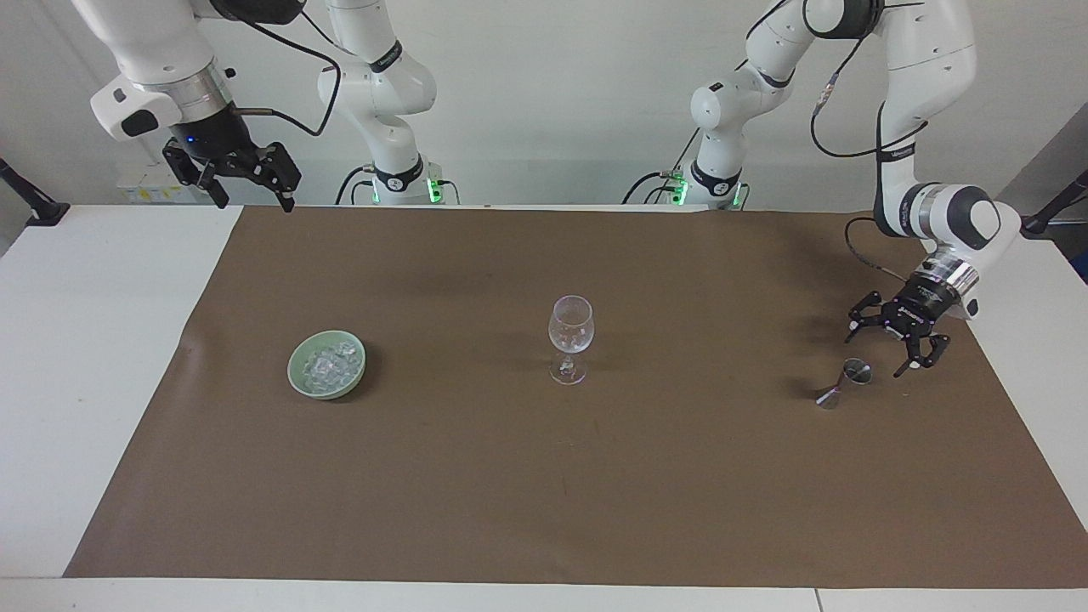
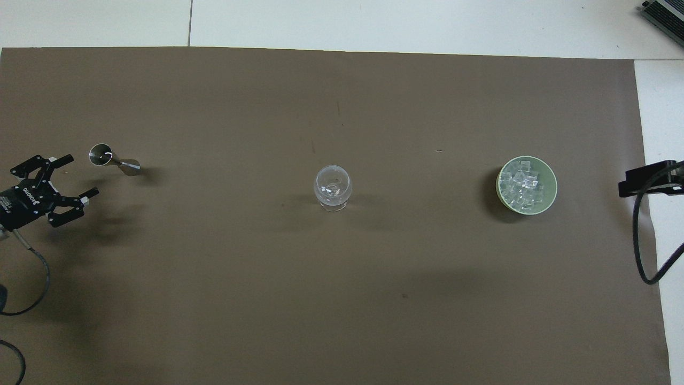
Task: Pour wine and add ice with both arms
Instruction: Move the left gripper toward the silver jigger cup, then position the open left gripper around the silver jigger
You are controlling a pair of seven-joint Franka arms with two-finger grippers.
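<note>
The left gripper hangs low over the brown mat at the left arm's end of the table, its fingers spread apart and holding nothing; its fingertips point down toward the jigger and stand just beside it without touching. The jigger, a small steel double cone, stands upright on the mat with one open mouth turned up. Toward the middle of the mat stands the wine glass, upright and clear, well apart from the jigger. Toward the right arm's end sits the green bowl, holding the ice, a heap of small clear cubes; bowl, glass and jigger lie roughly in one line across the mat. The right gripper waits high in the air over the right arm's end of the mat, fingers apart and empty, well apart from the bowl. In the overhead view only a black part of it shows at the edge.
</note>
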